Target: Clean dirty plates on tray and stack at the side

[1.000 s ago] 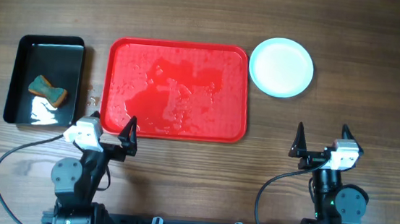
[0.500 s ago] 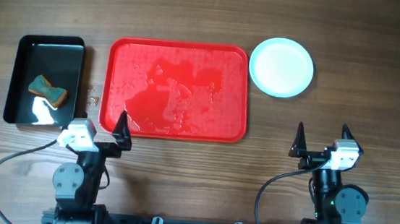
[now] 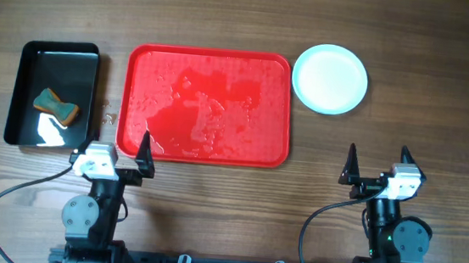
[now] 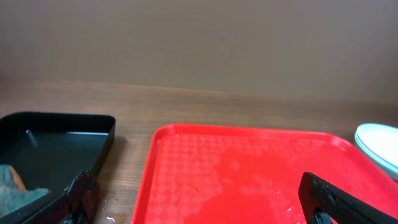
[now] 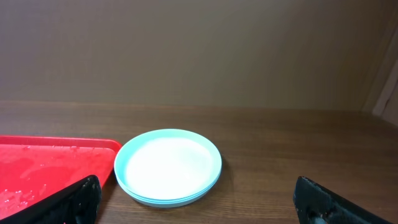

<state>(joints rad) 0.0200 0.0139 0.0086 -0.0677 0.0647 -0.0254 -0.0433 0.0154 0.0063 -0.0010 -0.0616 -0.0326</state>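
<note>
Change: left gripper (image 3: 118, 149) has risen slightly over the tray (image 3: 211, 58) at its near-left corner; right gripper (image 3: 377, 165) unmoved.
Fingers: both pairs spread wide, holding nothing.
Position: plates (image 3: 330, 79) stacked on the table (image 3: 245, 13) just right of the wet, bare tray; task looks finished.
Unclear: stack's plate count; left gripper's outer finger against the black tray (image 3: 59, 50).

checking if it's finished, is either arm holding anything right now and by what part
Nothing is held. The left gripper and the right gripper are both open and empty. The plates sit stacked beside the red tray, untouched.
</note>
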